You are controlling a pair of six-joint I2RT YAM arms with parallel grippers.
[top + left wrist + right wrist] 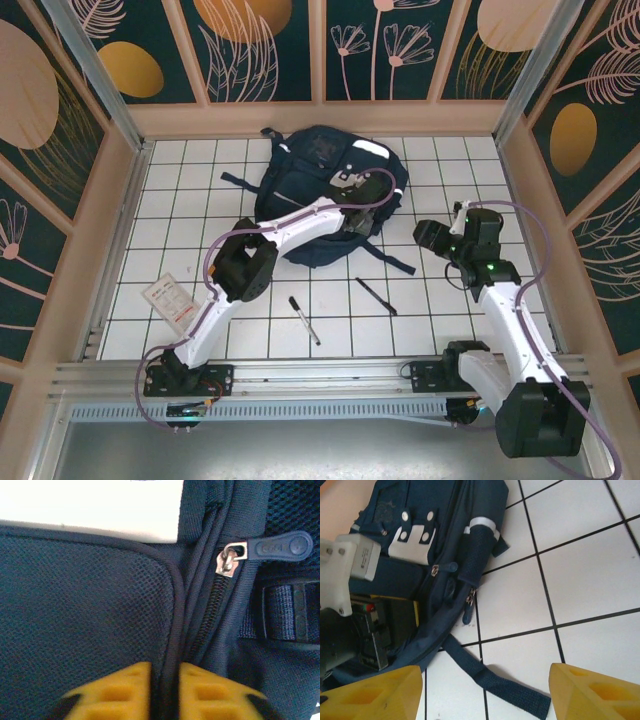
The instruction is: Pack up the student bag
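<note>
left jaws shut on student bag (90,605) seam beside zip pull (280,545); right jaws wide open, empty, right of bag. risk: thin seam slips free.

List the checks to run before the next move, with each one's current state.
1. Left end effector shut on a seam of the student bag: ok.
2. Zipper pull in that grip: not ok, it lies off to one side.
3. Right end effector open, holding nothing: ok.
4. Bag unzipped for loading: not ok, it is still zipped shut.
5. Left pen, right pen and card packed: not ok, all lie outside the bag.
</note>
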